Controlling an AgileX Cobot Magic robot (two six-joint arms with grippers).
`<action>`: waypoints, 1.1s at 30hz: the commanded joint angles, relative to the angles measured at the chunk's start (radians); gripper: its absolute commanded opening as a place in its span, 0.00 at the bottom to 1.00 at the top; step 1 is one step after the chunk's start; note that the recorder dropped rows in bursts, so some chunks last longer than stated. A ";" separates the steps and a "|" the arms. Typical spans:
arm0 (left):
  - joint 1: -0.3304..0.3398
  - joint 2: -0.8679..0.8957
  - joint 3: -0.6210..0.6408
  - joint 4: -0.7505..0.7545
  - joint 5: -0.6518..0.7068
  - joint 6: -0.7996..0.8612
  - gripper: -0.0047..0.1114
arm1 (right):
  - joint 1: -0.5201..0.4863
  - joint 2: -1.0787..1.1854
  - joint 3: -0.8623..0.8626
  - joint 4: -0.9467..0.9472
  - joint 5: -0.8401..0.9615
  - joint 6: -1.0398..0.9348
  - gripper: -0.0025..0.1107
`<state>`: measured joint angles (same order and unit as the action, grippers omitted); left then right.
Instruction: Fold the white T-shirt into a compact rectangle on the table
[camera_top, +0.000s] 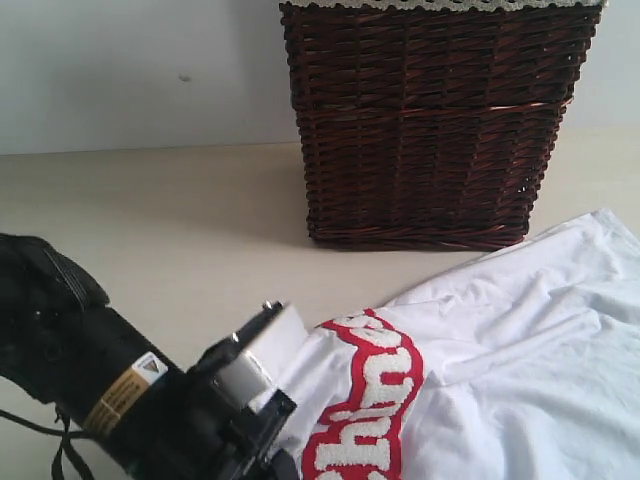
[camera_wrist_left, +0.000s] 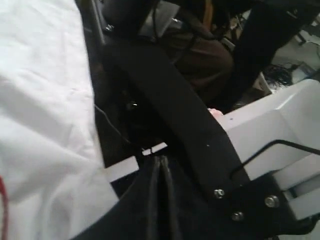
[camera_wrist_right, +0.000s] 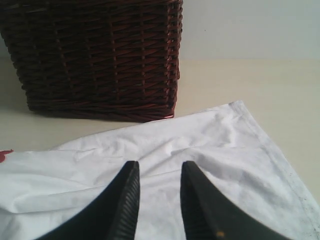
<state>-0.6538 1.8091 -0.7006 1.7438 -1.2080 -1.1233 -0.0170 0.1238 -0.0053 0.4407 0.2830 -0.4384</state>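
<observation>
While the left claw (camera_wrist_left: 160, 195) sits clamped shut by the printed edge of the white T-shirt (camera_top: 500, 350), spread on the tabletop (camera_top: 150, 220) before the wicker basket (camera_top: 430, 120), I can't confirm it's caught cloth, and an empty lift would fold nothing. The right claw (camera_wrist_right: 157, 200) hovers part-open and empty, and a late pinch could drag the shirt askew.

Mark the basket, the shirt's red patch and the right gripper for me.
wicker basket (camera_top: 430, 130), exterior view, front wall.
red patch (camera_top: 365, 410), exterior view, lettered middle.
right gripper (camera_wrist_right: 160, 170), right wrist view, between fingertips.
</observation>
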 joint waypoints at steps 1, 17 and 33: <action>-0.080 0.001 0.032 0.001 -0.013 -0.024 0.04 | 0.000 -0.007 0.005 0.002 -0.004 -0.003 0.28; 0.184 0.100 -0.184 0.001 0.495 0.117 0.04 | 0.000 -0.007 0.005 0.002 -0.004 -0.003 0.28; -0.130 0.087 -0.121 0.001 0.013 -0.088 0.04 | 0.000 -0.007 0.005 0.002 -0.004 -0.003 0.28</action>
<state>-0.7246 1.9039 -0.8478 1.7470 -1.1804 -1.1948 -0.0170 0.1238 -0.0053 0.4407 0.2830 -0.4384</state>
